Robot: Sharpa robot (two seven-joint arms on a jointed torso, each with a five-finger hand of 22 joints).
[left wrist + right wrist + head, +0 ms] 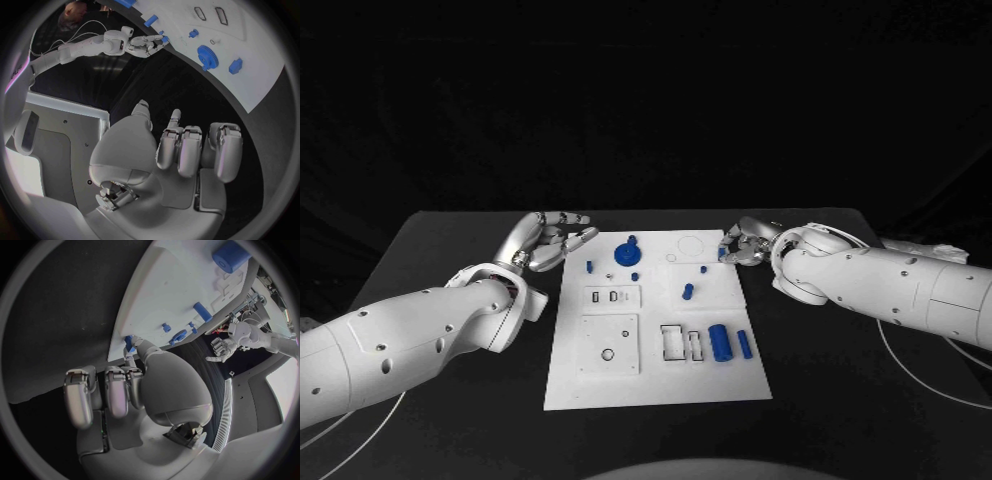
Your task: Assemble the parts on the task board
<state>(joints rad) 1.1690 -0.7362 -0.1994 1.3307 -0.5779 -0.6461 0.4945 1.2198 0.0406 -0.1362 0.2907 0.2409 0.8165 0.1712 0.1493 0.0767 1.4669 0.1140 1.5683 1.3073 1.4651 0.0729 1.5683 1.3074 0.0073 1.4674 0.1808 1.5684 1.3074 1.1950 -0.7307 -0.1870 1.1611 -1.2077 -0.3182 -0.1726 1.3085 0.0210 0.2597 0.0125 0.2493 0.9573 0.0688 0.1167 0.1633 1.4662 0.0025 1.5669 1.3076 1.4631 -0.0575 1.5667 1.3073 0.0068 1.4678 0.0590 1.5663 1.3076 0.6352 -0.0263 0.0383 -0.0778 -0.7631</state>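
Left arm: enters from 8 o'clock in the head view, forearm angled toward 2 o'clock.
Left hand (554, 240): held at the board's far-left corner, fingers curled loosely inward, nothing in them; its wrist view shows the fingers (187, 150) bent side by side, apart from the thumb.
Right arm: enters from 3 o'clock in the head view, forearm pointing toward 10 o'clock.
Right hand (747, 245): at the board's far-right corner, fingers curled in; thumb and a fingertip meet on a small blue part (129, 343).
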